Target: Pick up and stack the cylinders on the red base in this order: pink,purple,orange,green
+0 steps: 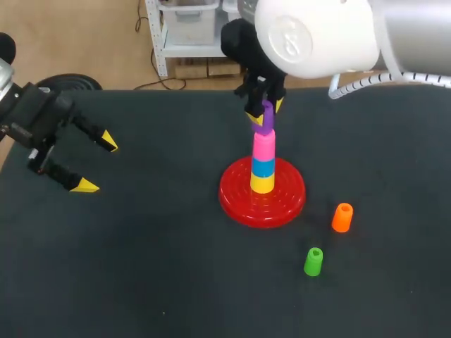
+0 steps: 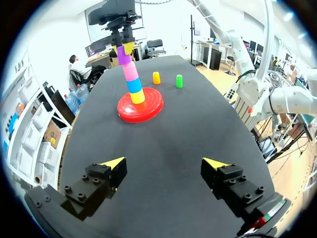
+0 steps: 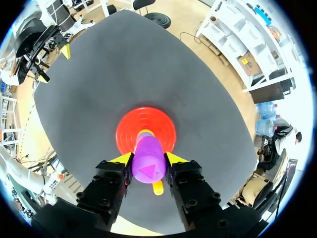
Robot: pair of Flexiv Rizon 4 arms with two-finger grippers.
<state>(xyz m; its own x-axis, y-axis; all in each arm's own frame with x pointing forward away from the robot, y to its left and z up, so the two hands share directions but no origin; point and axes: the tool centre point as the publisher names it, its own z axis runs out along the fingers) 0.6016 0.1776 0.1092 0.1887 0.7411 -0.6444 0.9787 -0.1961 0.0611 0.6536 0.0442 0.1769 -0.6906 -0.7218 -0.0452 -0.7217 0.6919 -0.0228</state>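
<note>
Purple cylinder (image 1: 263,120) in right hand (image 3: 147,159), stack of three (image 1: 263,165), two loose (orange (image 1: 342,217), green (image 1: 313,262))

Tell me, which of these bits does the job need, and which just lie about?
Needed:
round red plastic base
pink plastic cylinder atop the stack
purple plastic cylinder in the right gripper
orange plastic cylinder
green plastic cylinder

Not needed:
blue plastic cylinder and yellow plastic cylinder under the pink
open left gripper

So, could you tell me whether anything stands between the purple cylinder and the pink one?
Nothing visible does: the purple cylinder, held in the right jaws, is tilted directly above the pink cylinder.
</note>
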